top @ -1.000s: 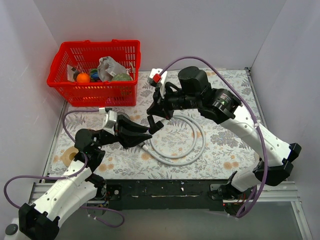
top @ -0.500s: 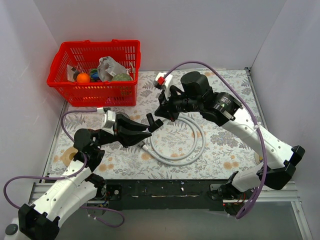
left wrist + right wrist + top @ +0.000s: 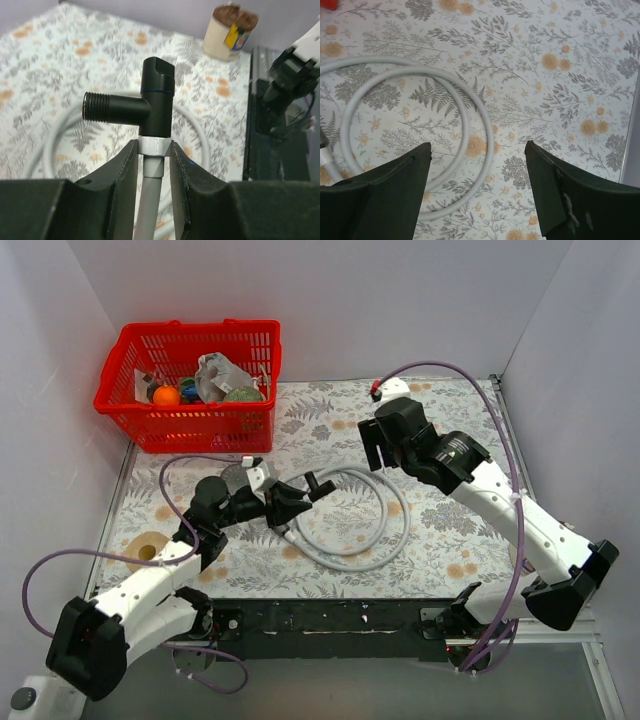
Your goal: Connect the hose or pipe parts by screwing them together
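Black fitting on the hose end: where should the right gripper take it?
Its flat-sided top block, approached end-on from the side away from the hose. The left gripper clamps the grey nut below, and the threaded stub sticks out sideways, so probably pinch across the flats.

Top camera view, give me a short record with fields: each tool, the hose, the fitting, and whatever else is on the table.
left tool: shut on the grey end nut of the whitish-grey flexible hose
black threaded metal fitting: upright on that nut, side thread bare
right tool: open, empty, above the coiled hose
hose: coiled on the floral table
red plastic basket: far left corner, small items inside
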